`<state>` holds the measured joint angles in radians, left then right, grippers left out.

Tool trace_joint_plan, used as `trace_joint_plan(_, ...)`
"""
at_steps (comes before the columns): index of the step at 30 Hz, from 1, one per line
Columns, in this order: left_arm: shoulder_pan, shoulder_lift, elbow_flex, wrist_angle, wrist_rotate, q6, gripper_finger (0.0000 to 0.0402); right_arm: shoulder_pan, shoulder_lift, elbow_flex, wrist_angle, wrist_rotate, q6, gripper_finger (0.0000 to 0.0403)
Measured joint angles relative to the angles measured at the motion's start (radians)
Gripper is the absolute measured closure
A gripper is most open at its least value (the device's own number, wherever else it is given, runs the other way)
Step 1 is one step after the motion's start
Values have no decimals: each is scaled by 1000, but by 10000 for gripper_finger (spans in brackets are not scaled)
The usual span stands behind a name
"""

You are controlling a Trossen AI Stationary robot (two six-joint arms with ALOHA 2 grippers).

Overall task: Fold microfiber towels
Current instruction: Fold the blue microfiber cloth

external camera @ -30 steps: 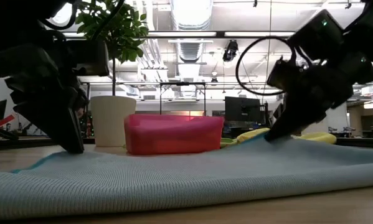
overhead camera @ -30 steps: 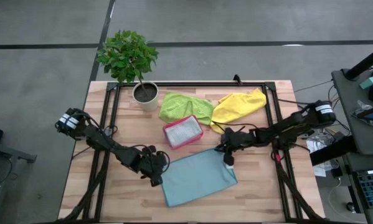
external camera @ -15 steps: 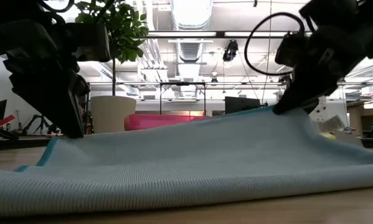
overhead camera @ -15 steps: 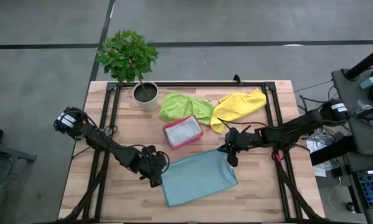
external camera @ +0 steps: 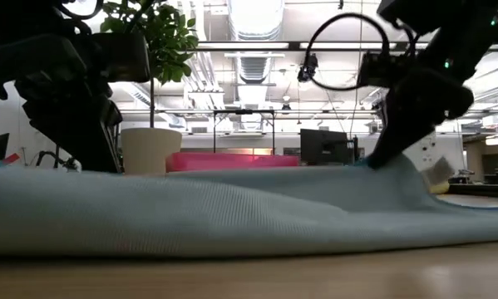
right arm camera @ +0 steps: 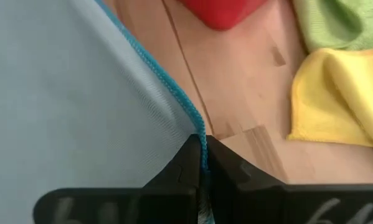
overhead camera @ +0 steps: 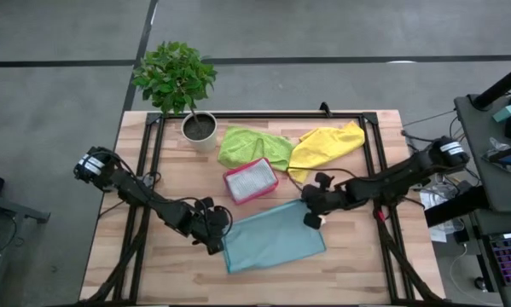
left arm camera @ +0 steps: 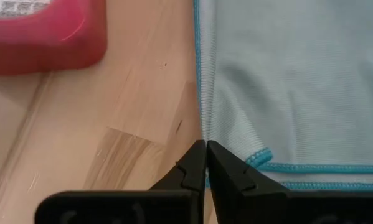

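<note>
A light teal-blue microfiber towel (overhead camera: 272, 241) lies at the near middle of the table, its far edge raised and its near part on the wood. My left gripper (overhead camera: 218, 243) is shut on the towel's far left corner. My right gripper (overhead camera: 311, 219) is shut on its far right corner. A lime green towel (overhead camera: 253, 145) and a yellow towel (overhead camera: 328, 145) lie crumpled on the table at the far side. A pink tray (overhead camera: 251, 180) stands between them and the teal towel. My left gripper pinches the towel's hemmed left edge (left arm camera: 202, 127) between its two fingers, close to the far left corner, slanting down from the table's left. That corner is lifted off the wood. My right gripper pinches the blue hem (right arm camera: 197, 124) at the far right corner between its two fingers, slanting down from the table's right. The corner (external camera: 380, 164) is lifted clear, and the cloth slopes down from it to the table.
A potted plant (overhead camera: 194, 115) stands at the far left of the table. Black frame rails (overhead camera: 264, 114) run along the table's far side and both ends. Bare wood (overhead camera: 178, 170) lies left of the pink tray.
Both grippers have gone up with the teal towel's far corners, the right one more than the left. The right gripper has also tipped closer to straight down. The towel's far edge now hangs above the table, while its near part stays on the wood.
</note>
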<state>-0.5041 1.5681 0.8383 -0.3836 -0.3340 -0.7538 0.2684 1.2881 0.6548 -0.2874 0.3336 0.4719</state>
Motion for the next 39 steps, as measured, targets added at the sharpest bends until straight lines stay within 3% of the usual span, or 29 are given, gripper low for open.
trace_joint_plan(10, -4, -29, 40, -8, 40, 1, 401, 3, 133, 73, -34, -11, -72, 394)
trace_joint_plan(22, -106, -65, 245, -77, 72, 0, 401, 154, -51, 164, -142, -304, -23, 394)
trace_joint_plan(31, -198, 13, 369, -13, 74, -27, 401, 346, -100, 209, -149, -316, 96, 394)
trace_joint_plan(39, -214, 108, 365, 193, 219, -23, 401, 437, -87, 211, -149, -310, 150, 394)
